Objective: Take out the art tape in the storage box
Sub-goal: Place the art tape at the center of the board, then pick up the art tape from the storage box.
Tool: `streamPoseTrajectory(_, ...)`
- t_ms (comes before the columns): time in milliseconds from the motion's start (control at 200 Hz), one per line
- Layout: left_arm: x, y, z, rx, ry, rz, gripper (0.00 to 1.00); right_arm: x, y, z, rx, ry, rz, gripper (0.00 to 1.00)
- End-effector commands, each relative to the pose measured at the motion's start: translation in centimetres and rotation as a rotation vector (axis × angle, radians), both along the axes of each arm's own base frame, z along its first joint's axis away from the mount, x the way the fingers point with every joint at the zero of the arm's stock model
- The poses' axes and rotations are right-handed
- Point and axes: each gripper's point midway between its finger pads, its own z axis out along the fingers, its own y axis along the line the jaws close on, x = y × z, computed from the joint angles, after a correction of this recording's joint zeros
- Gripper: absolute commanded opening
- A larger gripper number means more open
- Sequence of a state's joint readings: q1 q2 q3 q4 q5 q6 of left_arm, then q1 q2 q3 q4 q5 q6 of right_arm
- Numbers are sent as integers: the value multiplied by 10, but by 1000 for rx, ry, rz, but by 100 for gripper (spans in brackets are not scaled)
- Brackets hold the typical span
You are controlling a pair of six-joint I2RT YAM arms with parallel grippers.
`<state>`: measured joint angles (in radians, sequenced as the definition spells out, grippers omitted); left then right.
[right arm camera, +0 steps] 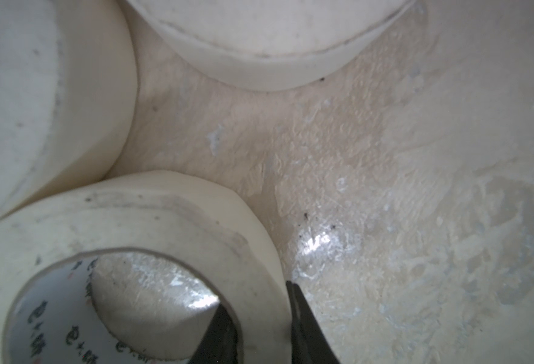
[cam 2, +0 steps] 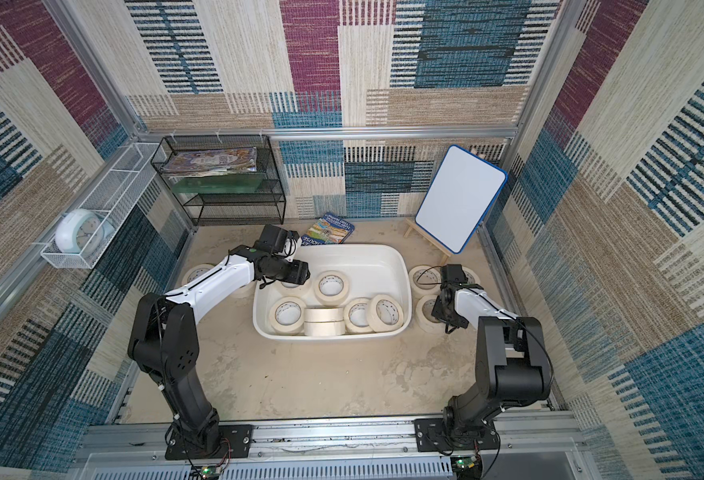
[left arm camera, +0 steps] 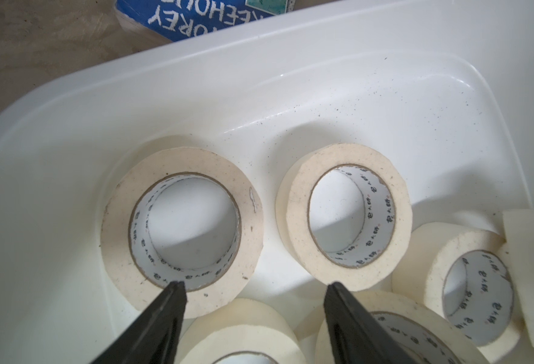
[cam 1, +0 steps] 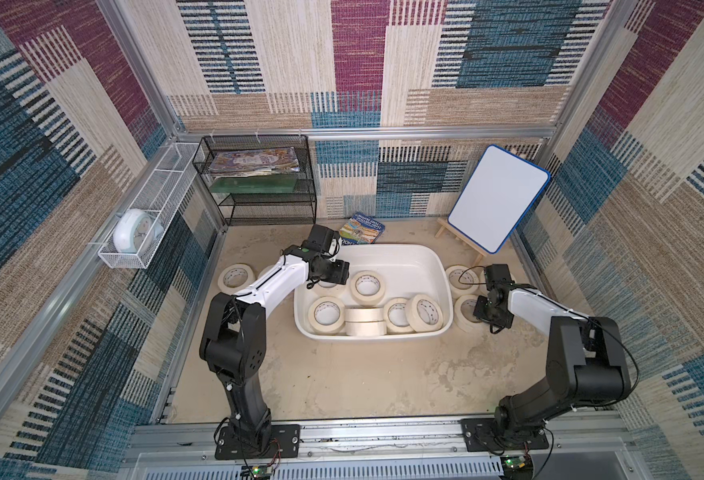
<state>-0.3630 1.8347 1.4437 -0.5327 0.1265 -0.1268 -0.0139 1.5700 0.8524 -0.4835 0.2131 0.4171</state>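
Observation:
The white storage box (cam 1: 404,264) (cam 2: 333,336) sits mid-floor with several cream art tape rolls (cam 1: 367,286) (cam 1: 326,313) in it. My left gripper (left arm camera: 254,285) hangs open just above the rolls at the box's left end, one fingertip (left arm camera: 175,285) over a flat roll (left arm camera: 183,227), nothing between the jaws. Right of the box, more rolls (cam 1: 461,279) (cam 2: 427,318) lie on the floor. My right gripper (right arm camera: 254,293) is there, shut on the wall of one roll (right arm camera: 164,227) that rests on the floor, one finger inside its core. Another roll (cam 1: 236,277) lies left of the box.
A black mesh rack (cam 1: 258,187) with books stands at the back left, beside a white wire basket (cam 1: 163,183) holding a clock (cam 1: 136,235). A blue book (cam 1: 361,228) lies just behind the box. A whiteboard on an easel (cam 1: 500,199) stands back right.

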Motion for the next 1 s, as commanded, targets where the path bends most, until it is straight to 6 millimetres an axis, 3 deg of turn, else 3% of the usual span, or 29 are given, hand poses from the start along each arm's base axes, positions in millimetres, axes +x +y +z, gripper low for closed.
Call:
streamPoseTrajectory(0,5,3,6,9,-28,5,75,1,0,-1,-5,-3,11,37)
streamPoseTrajectory(105,7,3,7,13,-30,7,76,1,1,10,-6,-25,14,51)
streamPoseTrajectory(230,9,3,7,14,-29,8,76,7,8,38,-39,-59,60,60)
streamPoseTrajectory(386,14,-2,-2,9,-4,12,75,16,35,65,-47,-89,147,61)
streamPoseTrajectory(626,21,-9,-24,33,46,32,65,29,74,91,-91,-138,283,61)
streamPoseTrajectory(871,26,-16,-50,104,84,27,65,34,83,103,-65,-181,322,60)
streamPoseTrajectory(996,37,-13,-52,127,60,55,63,30,82,102,-67,-181,330,60)
